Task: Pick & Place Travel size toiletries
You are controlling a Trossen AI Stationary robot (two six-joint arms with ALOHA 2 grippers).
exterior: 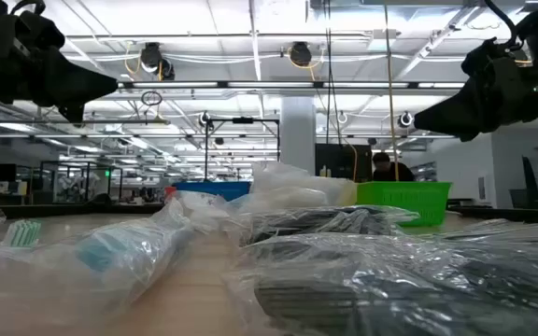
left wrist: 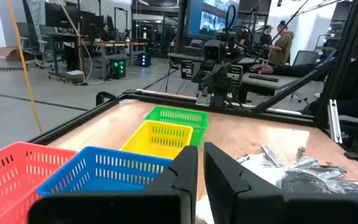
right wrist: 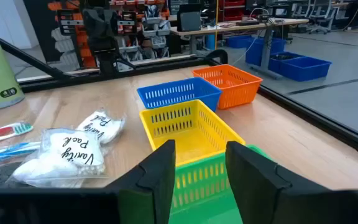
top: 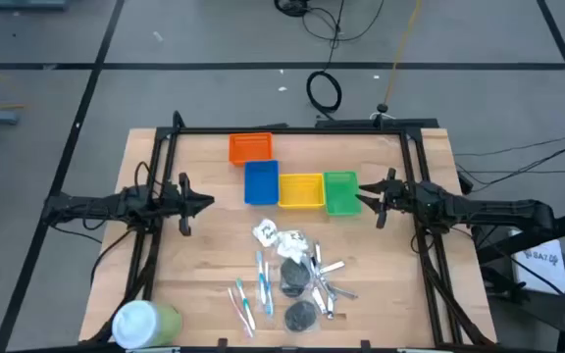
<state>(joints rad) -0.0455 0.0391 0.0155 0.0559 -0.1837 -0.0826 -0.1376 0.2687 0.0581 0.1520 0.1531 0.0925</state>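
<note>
Wooden table (top: pixel 204 245) carried the toiletries (top: pixel 290 275) heaped near its front edge, we noted. Left gripper (top: pixel 207 204) hovered by the left edge, fingers together, empty; right gripper (top: pixel 364 200) beside the green tray (top: pixel 340 193), parted, empty.

Toiletries (top: pixel 290 277) lie below four trays (top: pixel 293 183); both arms wait.
</note>
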